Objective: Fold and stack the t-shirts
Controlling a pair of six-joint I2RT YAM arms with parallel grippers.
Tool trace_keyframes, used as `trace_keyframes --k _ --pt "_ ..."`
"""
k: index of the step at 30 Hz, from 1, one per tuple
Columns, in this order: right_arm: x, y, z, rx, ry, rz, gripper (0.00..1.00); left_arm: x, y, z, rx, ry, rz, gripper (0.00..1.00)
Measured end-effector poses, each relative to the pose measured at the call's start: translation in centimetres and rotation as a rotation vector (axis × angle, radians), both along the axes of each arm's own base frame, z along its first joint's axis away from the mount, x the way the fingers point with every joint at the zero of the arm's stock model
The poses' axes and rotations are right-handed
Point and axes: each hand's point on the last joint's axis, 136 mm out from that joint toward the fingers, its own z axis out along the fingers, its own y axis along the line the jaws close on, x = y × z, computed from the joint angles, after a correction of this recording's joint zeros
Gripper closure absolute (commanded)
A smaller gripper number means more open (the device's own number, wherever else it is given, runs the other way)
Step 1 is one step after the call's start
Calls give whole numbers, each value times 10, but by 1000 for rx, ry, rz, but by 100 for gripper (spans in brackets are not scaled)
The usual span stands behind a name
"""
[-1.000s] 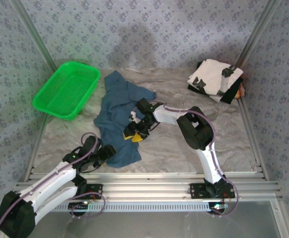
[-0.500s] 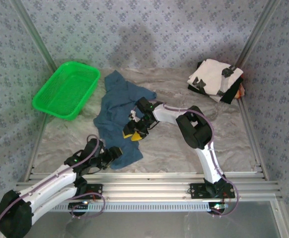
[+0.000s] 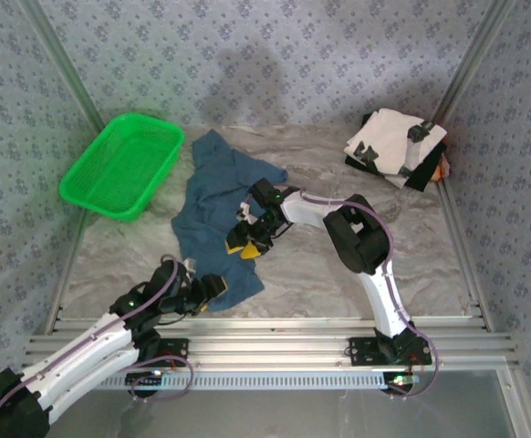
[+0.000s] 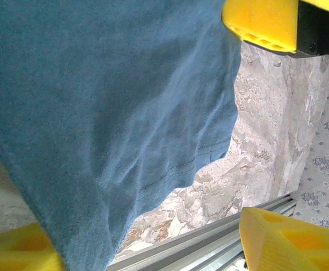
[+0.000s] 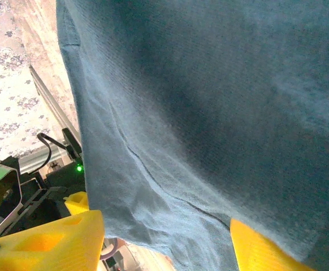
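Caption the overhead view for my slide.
Left end effector and right end effector at a crumpled blue t-shirt; green basket and folded stack beyond.

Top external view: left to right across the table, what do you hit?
green basket → dusty-blue t-shirt → folded t-shirt stack

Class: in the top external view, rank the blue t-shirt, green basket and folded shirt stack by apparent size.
1. blue t-shirt and green basket: nearly alike, the shirt perhaps slightly larger.
2. folded shirt stack: clearly smallest.
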Motion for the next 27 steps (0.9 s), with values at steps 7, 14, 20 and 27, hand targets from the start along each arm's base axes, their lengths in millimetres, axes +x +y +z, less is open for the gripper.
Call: trace_keyframes --k 7,14,20,27 --pt "1 0 0 -1 2 -2 38 -8 2 -9 19 42 -9 51" --pt "0 0 -1 -1 2 -2 38 -17 3 -15 23 79 -26 63" --pt "1 0 0 -1 2 -2 38 -22 3 -21 28 104 -39 74" --pt "1 0 -1 -2 1 -2 38 -28 5 -30 59 148 -55 96"
